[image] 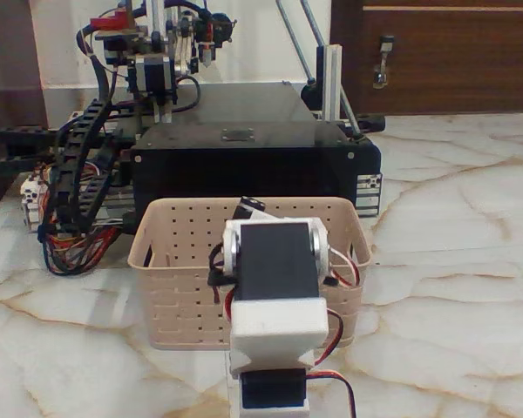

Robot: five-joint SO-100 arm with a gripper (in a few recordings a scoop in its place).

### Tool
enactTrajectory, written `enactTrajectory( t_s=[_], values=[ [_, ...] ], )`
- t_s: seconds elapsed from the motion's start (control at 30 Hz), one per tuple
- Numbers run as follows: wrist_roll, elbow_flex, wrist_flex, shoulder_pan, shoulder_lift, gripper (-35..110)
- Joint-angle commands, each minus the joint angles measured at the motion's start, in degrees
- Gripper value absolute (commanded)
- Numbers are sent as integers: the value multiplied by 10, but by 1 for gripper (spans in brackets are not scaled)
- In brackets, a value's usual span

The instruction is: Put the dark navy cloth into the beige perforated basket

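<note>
The beige perforated basket (pixel 174 261) stands on the marble floor in the middle of the fixed view, just in front of a black machine box. My white arm with black servo blocks (pixel 275 279) rises from the bottom edge and leans over the basket's front wall. Just a small black and white end of my gripper (pixel 251 209) pokes up behind the arm, inside the basket. Its fingers are hidden by the arm. The dark navy cloth is hidden from this view.
The black metal machine box (pixel 253 157) with its frame rods and cable chains (pixel 74 174) stands right behind the basket. A bundle of wires (pixel 70 248) lies left of the basket. Open marble floor (pixel 453 261) stretches to the right, with a wooden door behind it.
</note>
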Motion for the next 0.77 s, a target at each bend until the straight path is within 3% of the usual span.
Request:
enactTrajectory(
  t_s=[0.0,0.17,0.33,0.73],
  values=[
    [-24,12,-14,-6,34,0],
    [-71,49,-117,-18,39,0],
    [-189,87,-178,-6,40,0],
    [-168,102,-208,-11,44,0]
  ],
)
